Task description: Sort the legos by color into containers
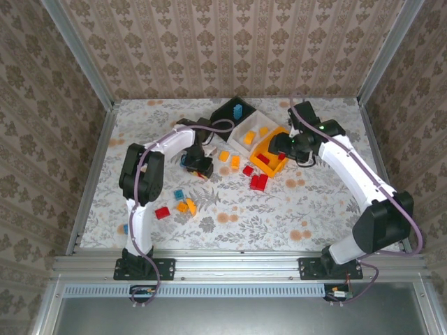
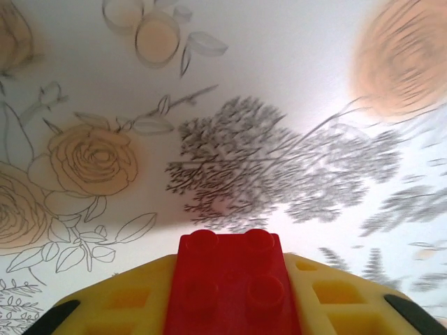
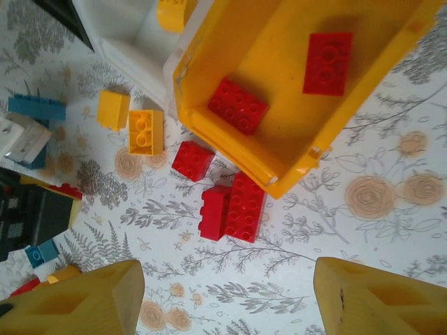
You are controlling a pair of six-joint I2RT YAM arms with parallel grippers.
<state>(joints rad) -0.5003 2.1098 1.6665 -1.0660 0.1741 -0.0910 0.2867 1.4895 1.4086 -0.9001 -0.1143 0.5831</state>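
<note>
Left gripper [image 1: 203, 169] clamped on a red four-stud lego [image 2: 233, 279] between yellow fingers [image 2: 119, 303], low over the flowered table cover [image 2: 279, 84]. Right gripper [image 3: 225, 286] spread wide with nothing between, beside the orange-yellow bin [image 3: 391, 35]. In that bin, two red bricks [image 3: 237, 105]; just outside its wall, more red ones [image 3: 234, 208]. White bin [image 1: 244, 125] right beside it, yellow pieces inside. Black bin [image 1: 223, 112] beyond, holding a blue brick [image 1: 238, 110]. Loose legos [image 1: 185, 206] in yellow, blue and red near the left arm.
</note>
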